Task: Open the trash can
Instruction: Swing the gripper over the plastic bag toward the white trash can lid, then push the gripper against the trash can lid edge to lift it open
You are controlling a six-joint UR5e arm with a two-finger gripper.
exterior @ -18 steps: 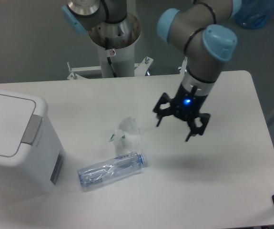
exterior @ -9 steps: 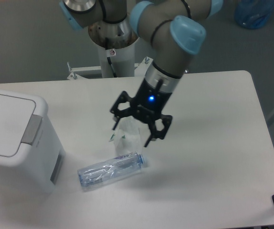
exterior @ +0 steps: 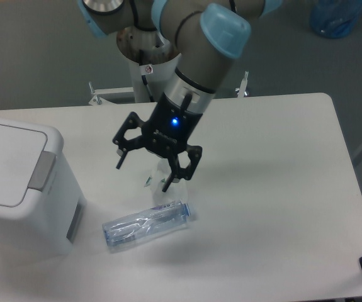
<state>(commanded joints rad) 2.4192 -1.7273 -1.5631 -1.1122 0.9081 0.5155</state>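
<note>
Two black fingers of the gripper (exterior: 144, 173) stand spread wide apart with nothing between them, one fingertip pointing down at the left and the other at the lower right, and a small blue light glows on the gripper body above them. The gripper hangs above the white table (exterior: 275, 189), held at a slant by the grey arm (exterior: 196, 69) with its light-blue joint caps, which reaches down from the upper middle of the view. Just beneath and partly behind the lower-right finger lies a crumpled piece of clear plastic wrap (exterior: 168, 187) with small green marks on it; the finger is well above it and does not touch it. Just below that wrap a clear plastic bottle (exterior: 146, 224) lies on its side, flattened, its cap end pointing right. Well to the left, at the table's left edge, stands the trash can (exterior: 23, 189), a white boxy bin with rounded corners; its flat lid lies shut and the grey rectangular tab (exterior: 41, 170) sits on the rim on the side facing the gripper. The gripper is apart from the trash can, with bare table between them. Behind the table the arm's white pedestal (exterior: 149, 69) rises from a grey floor.
</note>
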